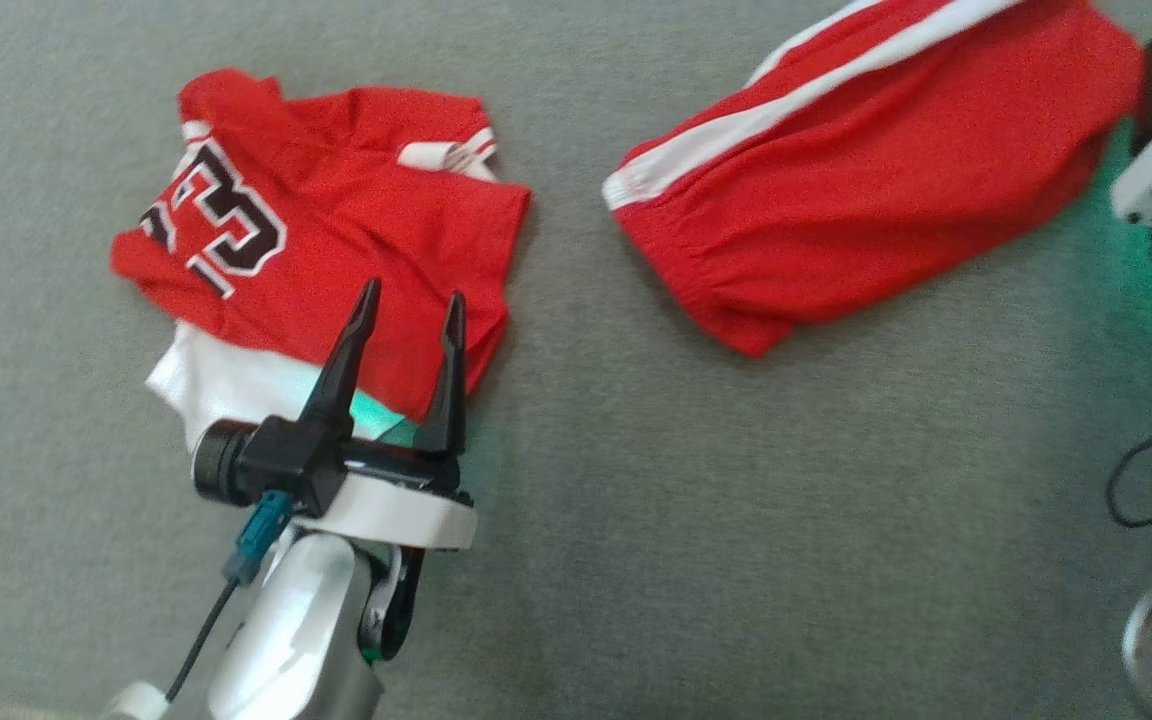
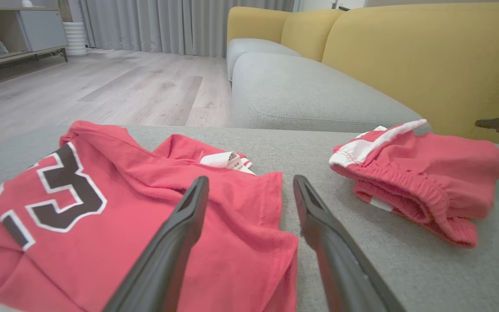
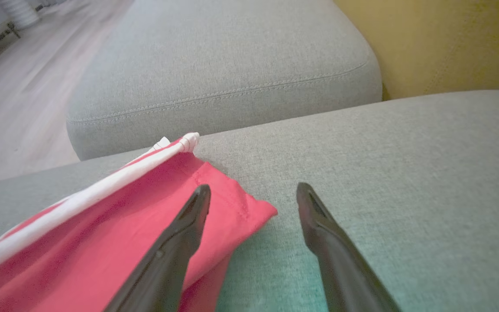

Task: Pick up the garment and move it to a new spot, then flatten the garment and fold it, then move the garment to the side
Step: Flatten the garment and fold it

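Observation:
A crumpled red jersey [image 1: 336, 230] with a black and white number lies at the left of the grey sofa seat [image 1: 686, 500], and white fabric [image 1: 226, 385] shows under its near edge. My left gripper [image 1: 412, 292] hovers open over the jersey's near right part, holding nothing. In the left wrist view the left gripper [image 2: 250, 180] straddles the right edge of the jersey [image 2: 124, 208]. Red shorts [image 1: 886, 180] with a white stripe lie at the upper right. My right gripper [image 3: 254, 187] stands open at a corner of the shorts [image 3: 102, 234], one finger above the cloth.
The yellow sofa back [image 2: 405, 56] rises behind the seat. A second grey cushion [image 3: 215, 65] lies beyond the shorts, with wood floor [image 2: 102, 86] past it. Bare seat fabric stretches between the two red pieces and in front of them. The right arm's cabling [image 1: 1136, 490] hangs at the right edge.

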Motion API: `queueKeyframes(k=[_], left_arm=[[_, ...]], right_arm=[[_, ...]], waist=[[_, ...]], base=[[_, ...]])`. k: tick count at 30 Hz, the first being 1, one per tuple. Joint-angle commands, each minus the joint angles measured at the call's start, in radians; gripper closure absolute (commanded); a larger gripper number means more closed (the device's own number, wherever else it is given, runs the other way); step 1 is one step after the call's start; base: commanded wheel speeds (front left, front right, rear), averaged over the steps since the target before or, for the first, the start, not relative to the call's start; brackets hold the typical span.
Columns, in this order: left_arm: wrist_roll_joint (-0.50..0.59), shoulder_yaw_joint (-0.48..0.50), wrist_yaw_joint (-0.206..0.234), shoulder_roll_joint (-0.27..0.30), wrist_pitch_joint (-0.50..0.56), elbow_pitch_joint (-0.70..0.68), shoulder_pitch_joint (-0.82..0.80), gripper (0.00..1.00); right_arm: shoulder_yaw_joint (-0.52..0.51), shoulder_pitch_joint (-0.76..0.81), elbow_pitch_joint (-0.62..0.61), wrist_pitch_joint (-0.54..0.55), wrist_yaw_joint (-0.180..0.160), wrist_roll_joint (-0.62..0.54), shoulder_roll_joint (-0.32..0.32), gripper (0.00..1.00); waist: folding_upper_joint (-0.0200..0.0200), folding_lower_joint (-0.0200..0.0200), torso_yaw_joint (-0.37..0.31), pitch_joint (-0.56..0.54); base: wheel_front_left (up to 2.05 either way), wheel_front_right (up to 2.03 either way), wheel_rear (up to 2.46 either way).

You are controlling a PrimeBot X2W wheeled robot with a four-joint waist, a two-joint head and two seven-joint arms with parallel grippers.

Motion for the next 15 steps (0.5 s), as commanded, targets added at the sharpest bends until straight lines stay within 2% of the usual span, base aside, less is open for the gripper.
queueKeyframes(k=[1,6,15], left_arm=[[0.007,0.037,-0.006,0.001,-0.009,-0.025,-0.033,0.0],[0.01,0.031,-0.018,-0.008,-0.009,-0.029,-0.051,0.0],[0.006,0.023,-0.016,-0.013,-0.009,-0.041,-0.07,0.0]], right_arm=[[0.002,-0.043,0.002,0.0,0.007,-0.028,-0.012,0.0],[-0.052,-0.128,0.127,0.005,0.007,-0.087,-0.045,0.0],[-0.069,-0.196,0.269,0.037,0.007,-0.194,-0.097,0.0]], waist=[[0.0,-0.0003,0.047,0.036],[0.0,-0.0003,0.086,0.064],[0.0,-0.0003,0.112,0.09]], base=[[0.0,0.0,0.0],[0.0,0.0,0.0],[0.0,0.0,0.0]])
